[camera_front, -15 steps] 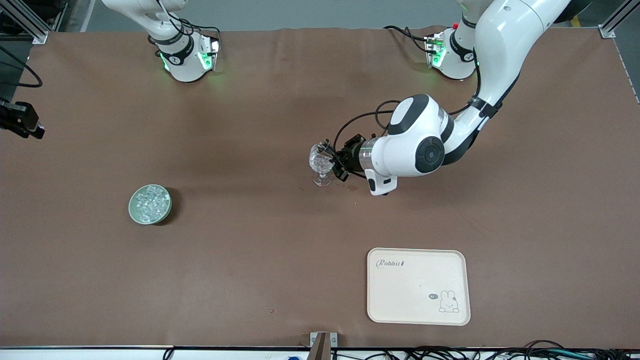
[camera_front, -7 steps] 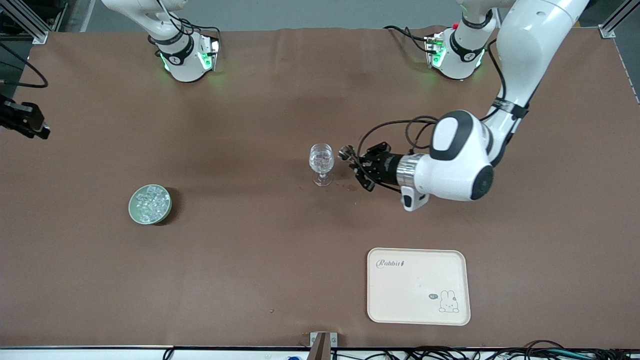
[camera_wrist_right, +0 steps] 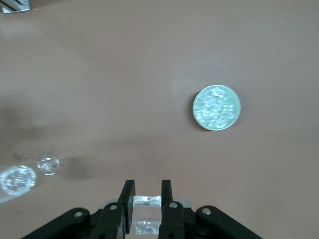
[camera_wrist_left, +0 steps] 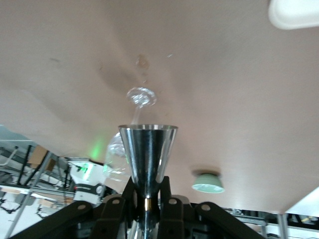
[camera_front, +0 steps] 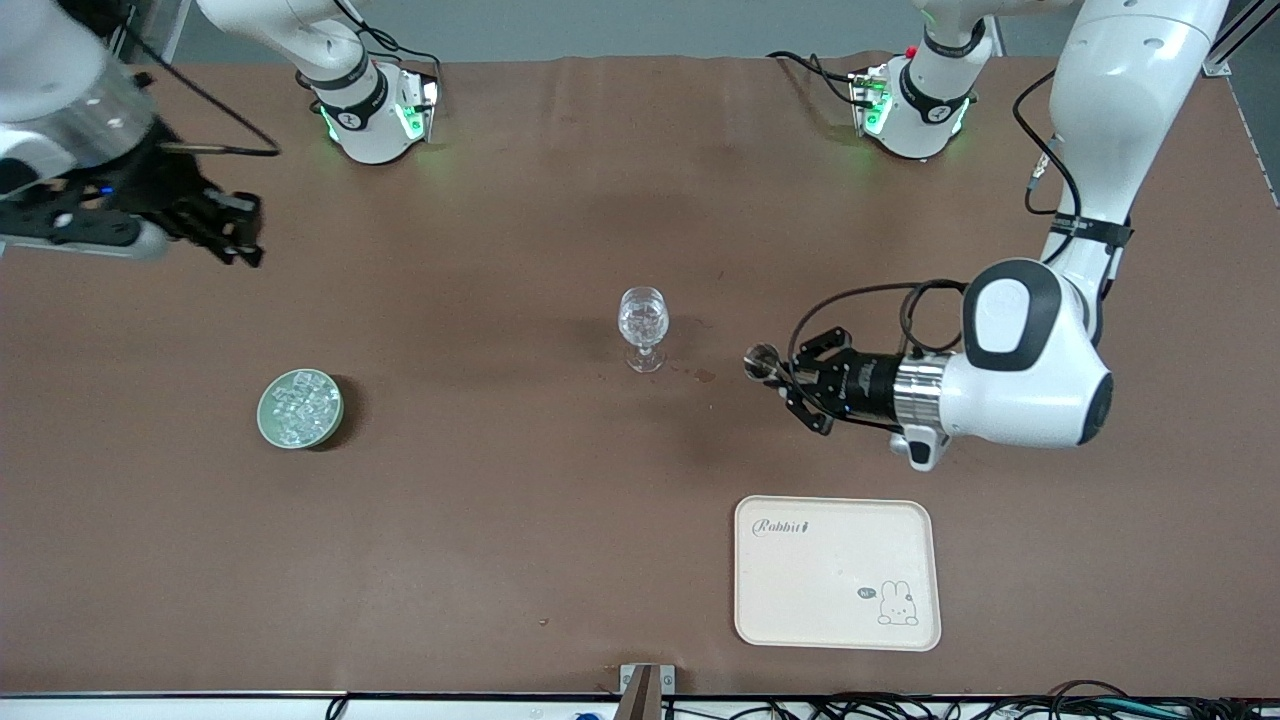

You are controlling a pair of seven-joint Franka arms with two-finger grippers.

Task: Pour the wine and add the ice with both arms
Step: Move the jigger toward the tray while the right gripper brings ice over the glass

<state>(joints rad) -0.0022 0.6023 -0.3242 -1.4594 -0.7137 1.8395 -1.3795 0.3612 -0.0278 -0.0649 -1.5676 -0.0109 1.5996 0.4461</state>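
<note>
Pouring apparently done, with clear stemmed glass (camera_front: 643,325) mid-table and left gripper (camera_front: 775,375) clamped on shiny metal measuring cup (camera_wrist_left: 147,152) nearby; ice not yet added: right gripper (camera_wrist_right: 145,195) pinching one clear cube (camera_wrist_right: 145,211), heap of ice (camera_front: 299,404) in green bowl (camera_front: 265,421).

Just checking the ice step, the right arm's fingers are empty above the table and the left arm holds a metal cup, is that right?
Not quite. The right gripper is not empty: its fingers are shut on an ice cube, as the right wrist view shows. The left gripper does hold a metal cup.
</note>
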